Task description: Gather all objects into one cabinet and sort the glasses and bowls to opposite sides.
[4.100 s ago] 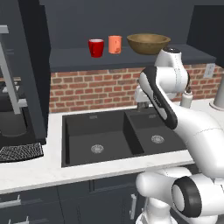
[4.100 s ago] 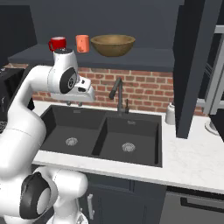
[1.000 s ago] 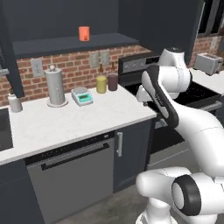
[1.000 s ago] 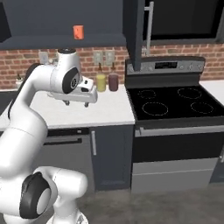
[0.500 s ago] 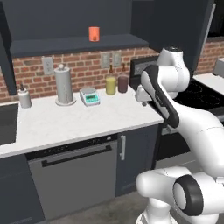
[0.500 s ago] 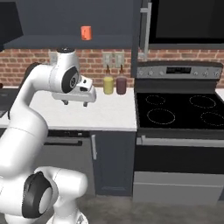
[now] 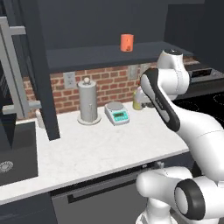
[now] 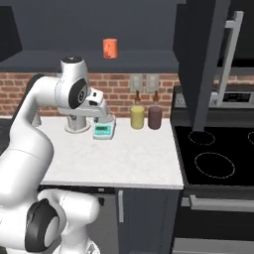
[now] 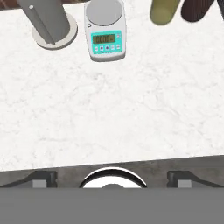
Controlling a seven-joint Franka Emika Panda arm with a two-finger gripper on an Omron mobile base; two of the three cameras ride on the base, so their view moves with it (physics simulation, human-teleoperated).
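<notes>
You're seeing the salmon-orange cup [image 7: 127,42] [image 8: 110,48] sitting upper centre on the dark cabinet shelf [image 7: 109,54], two-finger gripper [image 9: 112,177] hanging jaws released, empty, over white marble counter [image 9: 109,118] below teal kitchen scale [image 9: 105,29]

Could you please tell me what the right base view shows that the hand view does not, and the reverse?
Right base view alone: the salmon-orange cup on the open cabinet's shelf, the stove, and the brick wall. Hand view alone: the kitchen scale seen from straight above, its display readable as a screen, with the open gripper empty. Both: the scale, the grey paper-towel holder, the yellow canister, the maroon canister and the white counter.
</notes>
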